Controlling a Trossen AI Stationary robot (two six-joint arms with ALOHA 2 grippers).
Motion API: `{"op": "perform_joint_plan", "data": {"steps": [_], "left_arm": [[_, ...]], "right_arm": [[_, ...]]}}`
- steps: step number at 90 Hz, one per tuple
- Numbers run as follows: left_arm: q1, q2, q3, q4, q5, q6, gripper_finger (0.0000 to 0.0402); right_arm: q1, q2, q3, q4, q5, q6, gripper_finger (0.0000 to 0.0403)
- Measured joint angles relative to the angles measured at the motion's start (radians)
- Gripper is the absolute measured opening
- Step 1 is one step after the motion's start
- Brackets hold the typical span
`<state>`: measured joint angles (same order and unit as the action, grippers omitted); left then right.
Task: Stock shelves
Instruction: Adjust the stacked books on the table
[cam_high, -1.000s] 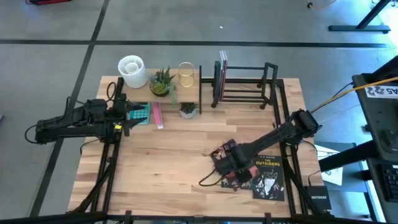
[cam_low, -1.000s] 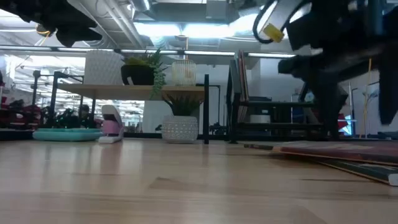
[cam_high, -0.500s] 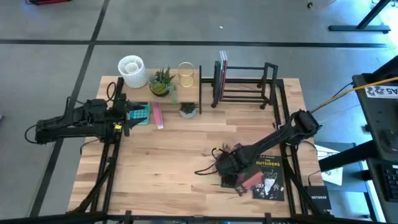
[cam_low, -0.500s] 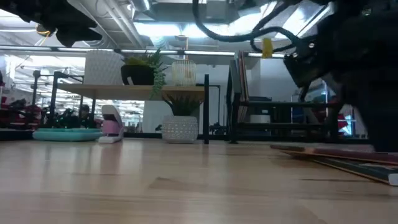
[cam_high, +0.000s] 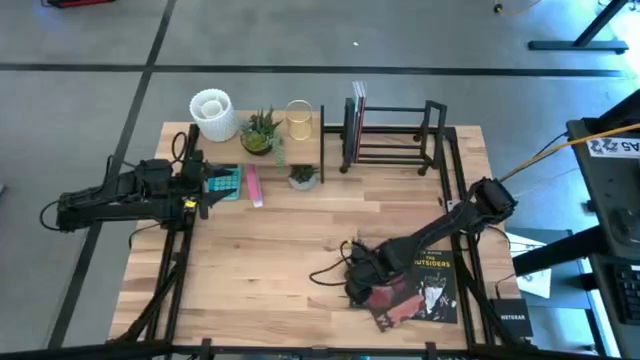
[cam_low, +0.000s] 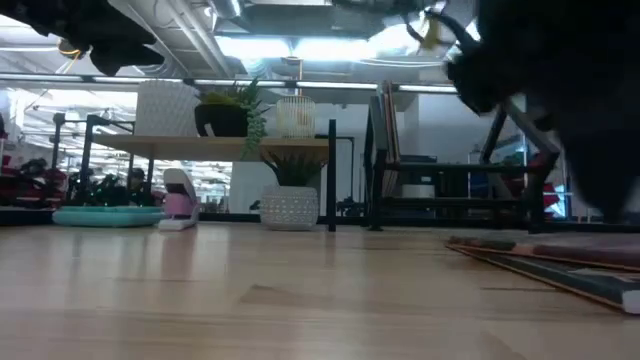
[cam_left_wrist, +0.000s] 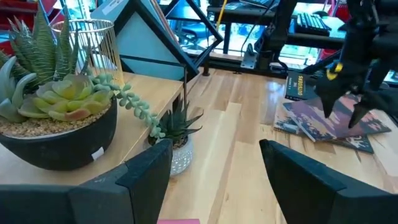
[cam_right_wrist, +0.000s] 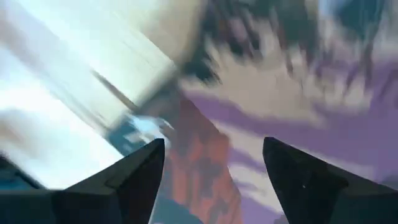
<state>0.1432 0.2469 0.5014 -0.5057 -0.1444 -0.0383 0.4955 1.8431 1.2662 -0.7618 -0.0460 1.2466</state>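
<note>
The right gripper (cam_high: 368, 290) hangs low over a loose pile of books (cam_high: 420, 290) on the near right part of the table (cam_high: 260, 260), its fingers (cam_right_wrist: 134, 180) spread apart with blurred red and purple cover art showing between them and nothing clamped. One black cover in the pile reads "The Outsiders" (cam_high: 432, 263). The left gripper (cam_left_wrist: 214, 180) waits at the table's left edge, its fingers also parted and empty, facing the wooden shelf (cam_high: 285, 152). That shelf stands at the far side of the table and carries a white ribbed pot (cam_high: 211, 112), a succulent in a dark bowl (cam_left_wrist: 59, 118) and a gold wire holder (cam_high: 299, 117), with a small plant in a white pot (cam_low: 290, 200) beneath it. Just beside it to the right stands the black rack (cam_high: 395, 135), holding a few upright books (cam_high: 356, 115) at its left end. A teal tray (cam_low: 105, 214) and a pink item (cam_high: 253, 185) lie near the left arm.
</note>
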Motion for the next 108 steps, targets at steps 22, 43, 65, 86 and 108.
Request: {"op": "perform_joint_plan", "data": {"steps": [22,43,65,86,108], "left_arm": [[0.000,0.000,0.000,0.001,0.000,0.001,0.0237],[0.000,0.000,0.000,0.000,0.000,0.001,0.0237],[0.000,0.000,0.000,0.001,0.000,-0.002,0.0237],[0.000,0.000,0.000,0.002,0.000,-0.002,0.0237],[0.000,0.000,0.000,0.002,0.001,-0.002,0.0237]], "right_arm": [[-0.011,0.042,0.011,0.275,0.040,-0.240,0.0257],[-0.058,0.151,0.010,0.277,0.003,-0.222,0.0257],[-0.099,0.130,0.007,0.043,0.244,0.010,0.0257],[-0.096,0.073,0.008,-0.045,0.385,0.028,0.0257],[-0.098,0.093,0.010,0.205,0.192,-0.159,0.0257]]}}
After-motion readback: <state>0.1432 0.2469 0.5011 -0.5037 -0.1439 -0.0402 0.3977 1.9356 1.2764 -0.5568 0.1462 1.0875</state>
